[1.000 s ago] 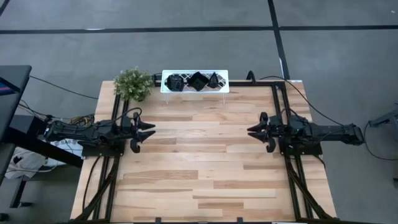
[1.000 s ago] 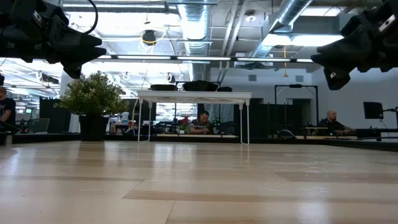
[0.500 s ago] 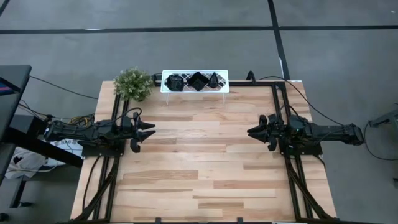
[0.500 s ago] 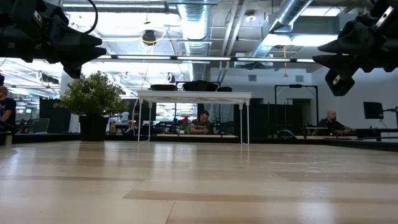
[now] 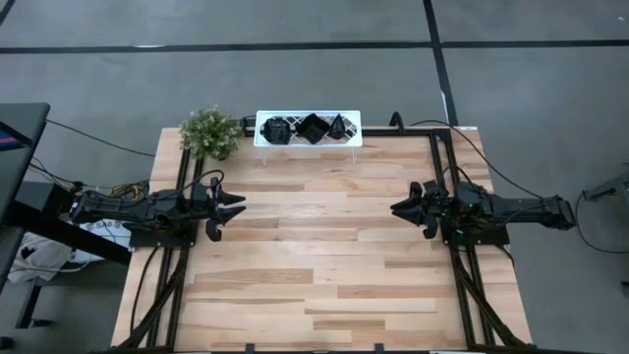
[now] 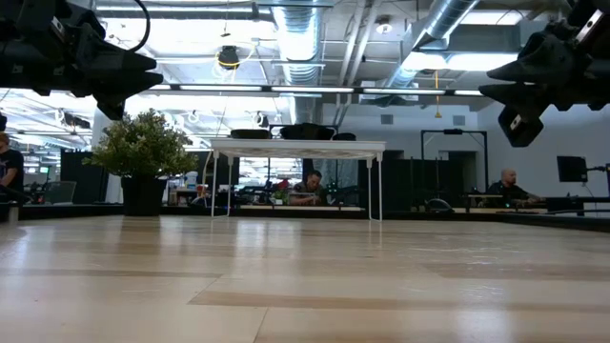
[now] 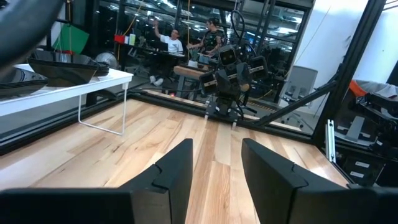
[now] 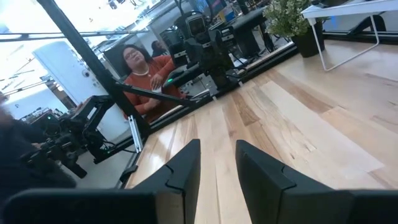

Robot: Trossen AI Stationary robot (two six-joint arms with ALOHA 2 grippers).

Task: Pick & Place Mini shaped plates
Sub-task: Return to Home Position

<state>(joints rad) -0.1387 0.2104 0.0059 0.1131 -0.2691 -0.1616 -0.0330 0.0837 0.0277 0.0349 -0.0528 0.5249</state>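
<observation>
Well, high view: we see low risk. Glossy black mini plates (image 5: 313, 128) sit side by side on the white lattice rack (image 5: 356, 123) at the far edge of the light wooden table (image 5: 314, 265), well apart from both arms; a bumped rack could topple them.
Low view: plates look level.
Left wrist: left gripper (image 7: 216, 149) parted, empty.
Right wrist: right gripper (image 8: 217, 144) parted, empty, touching nothing.

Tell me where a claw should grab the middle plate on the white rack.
Probably by the near rim of the middle plate, coming down from above: it lies flat atop the rack, with other plates close on both sides.
</observation>
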